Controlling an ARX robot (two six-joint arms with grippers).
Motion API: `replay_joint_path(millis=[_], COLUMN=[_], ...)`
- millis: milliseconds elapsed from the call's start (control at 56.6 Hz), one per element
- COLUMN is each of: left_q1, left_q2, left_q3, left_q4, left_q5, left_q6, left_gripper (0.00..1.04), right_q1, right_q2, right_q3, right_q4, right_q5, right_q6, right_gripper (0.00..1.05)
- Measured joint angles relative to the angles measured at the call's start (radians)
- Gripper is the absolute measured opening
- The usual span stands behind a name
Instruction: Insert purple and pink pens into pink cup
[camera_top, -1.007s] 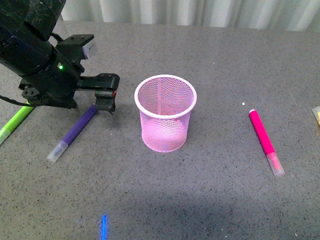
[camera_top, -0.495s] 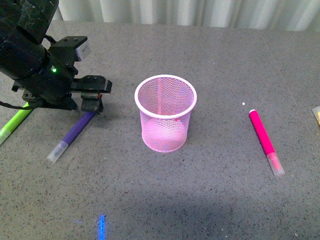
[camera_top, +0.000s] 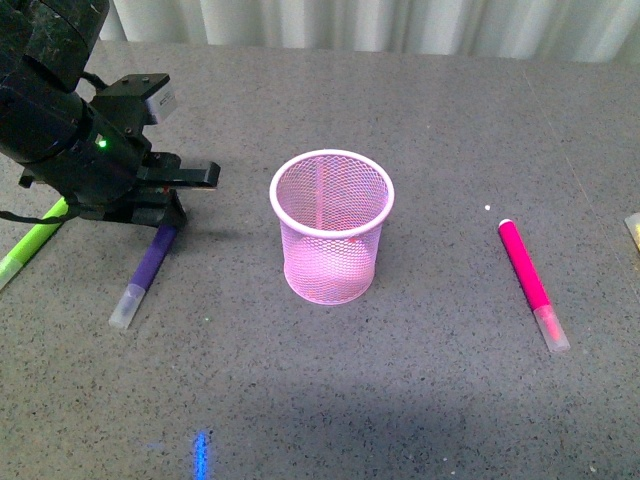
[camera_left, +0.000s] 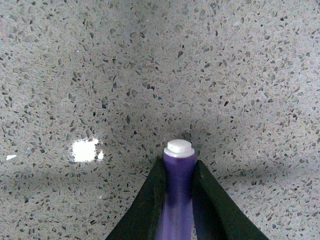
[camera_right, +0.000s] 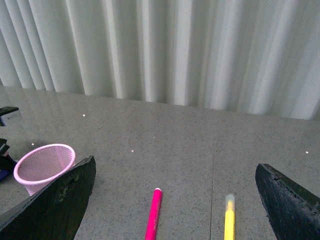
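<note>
The pink cup (camera_top: 330, 226) stands upright at the table's middle; it also shows in the right wrist view (camera_right: 44, 166). The purple pen (camera_top: 148, 268) lies left of it, clear cap toward the front, far end under my left gripper (camera_top: 168, 222), which is shut on it. In the left wrist view the black fingers (camera_left: 152, 200) squeeze the purple barrel (camera_left: 178, 190), its white end tip poking out. The pink pen (camera_top: 530, 280) lies on the table right of the cup, also in the right wrist view (camera_right: 154, 214). My right gripper (camera_right: 175, 200) is open and empty, out of the front view.
A lime-green marker (camera_top: 30, 243) lies at the far left, partly under the left arm. A yellow marker (camera_right: 229, 218) lies beside the pink pen. Its edge shows at the front view's right border (camera_top: 633, 230). White curtains hang behind the table.
My left gripper has moved left and slightly toward the front, dragging the purple pen's far end, so the pen now lies steeper. The cup and the pink pen have not moved.
</note>
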Motion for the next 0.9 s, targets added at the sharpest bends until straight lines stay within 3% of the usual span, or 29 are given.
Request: replay_joint_path(millis=[601, 760, 901], left_q1=[0.102, 0.090, 0.028], left_q2=[-0.294, -0.337, -0.340], left_q3=[0.012, 0.049, 0.084], left_q4=[0.000, 0.045, 0.098], left_q5=[0.090, 0.090, 0.095], left_q6=[-0.100, -0.136, -0.180], left_gripper=[0.08, 0.08, 0.08], right_q1=[0.000, 0.000, 0.000], right_q2=[0.000, 0.000, 0.000], right_q3=[0.000, 0.000, 0.000], right_q4=[0.000, 0.000, 0.000], right_q5=[0.000, 0.000, 0.000], right_q6=[0.000, 0.000, 0.000], right_gripper=[0.97, 0.97, 0.97])
